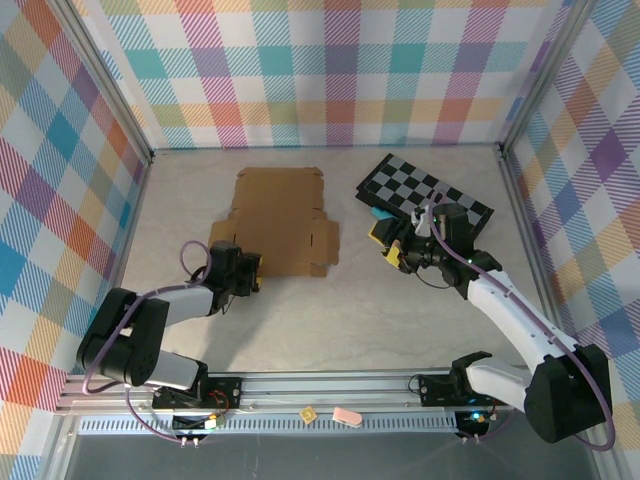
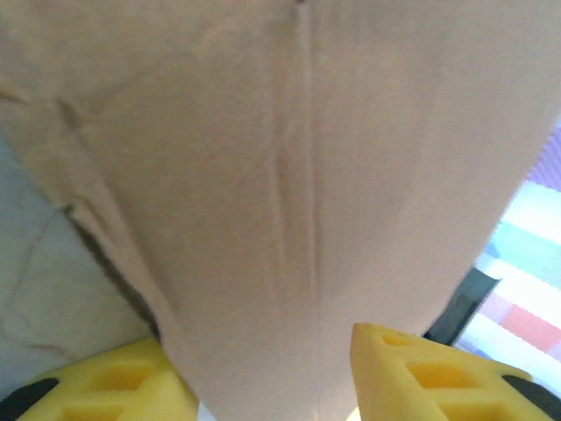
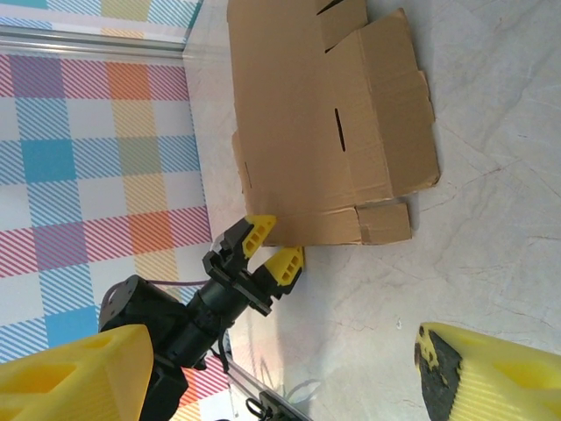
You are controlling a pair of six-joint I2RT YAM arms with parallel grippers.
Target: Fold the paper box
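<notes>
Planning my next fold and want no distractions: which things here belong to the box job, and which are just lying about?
Job:
paper box
left gripper, at the box's near-left edge

Lying about:
checkered board
pink piece and tan piece by the front rail

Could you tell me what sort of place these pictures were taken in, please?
Probably a lab robot test cell, not a home: plaid-printed walls enclose a pale tabletop, robot arms are bolted to an aluminium rail, and a paper box lies there unfolded.
</notes>
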